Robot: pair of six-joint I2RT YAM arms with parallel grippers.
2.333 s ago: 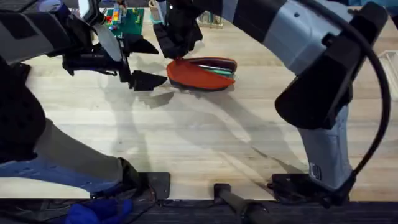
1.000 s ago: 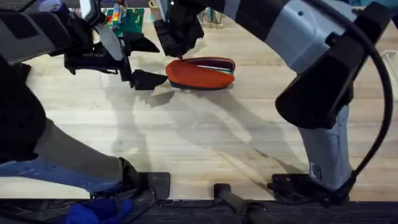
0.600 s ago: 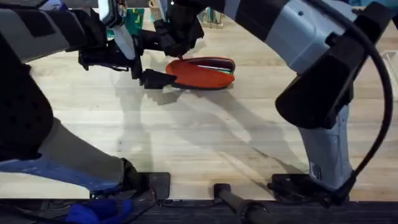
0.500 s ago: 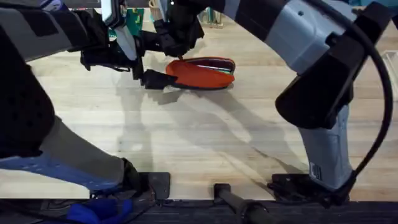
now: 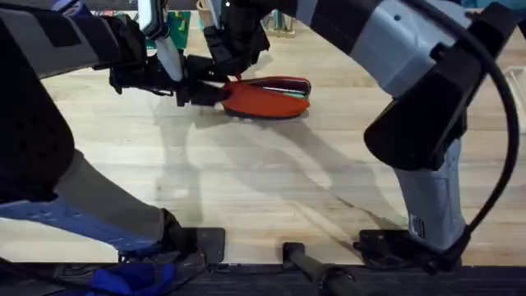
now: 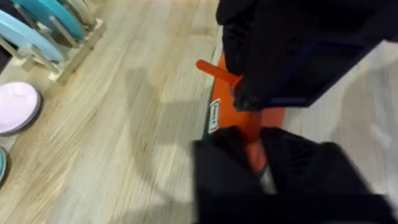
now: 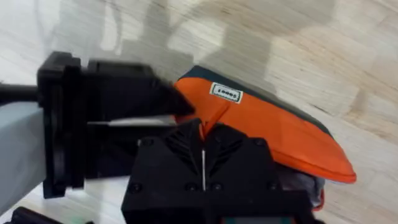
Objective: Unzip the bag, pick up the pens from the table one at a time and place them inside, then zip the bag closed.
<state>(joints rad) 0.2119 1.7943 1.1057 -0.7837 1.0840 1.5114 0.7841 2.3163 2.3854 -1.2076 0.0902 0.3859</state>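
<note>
The orange bag [image 5: 267, 99] lies at the far middle of the table [image 5: 263, 189], its top partly open with a green pen [image 5: 293, 94] showing inside. My left gripper [image 5: 210, 90] is closing on the bag's left end; in the left wrist view orange fabric [image 6: 255, 152] sits between its fingers [image 6: 227, 165]. My right gripper [image 5: 236, 64] hangs just above that same end. Its jaws are shut on an orange zipper tab [image 6: 216, 70], and the bag [image 7: 273, 134] rises in a fold to the fingertips [image 7: 186, 171].
A rack of teal plates [image 6: 53, 22] and a pink plate [image 6: 15, 106] stand beyond the bag's left. A green item [image 5: 177, 25] sits at the table's far edge. The near half of the table is bare wood.
My left gripper moved right to the bag's left end and began closing on it. The right gripper stayed above that end, and the bag's near side lifted slightly.
</note>
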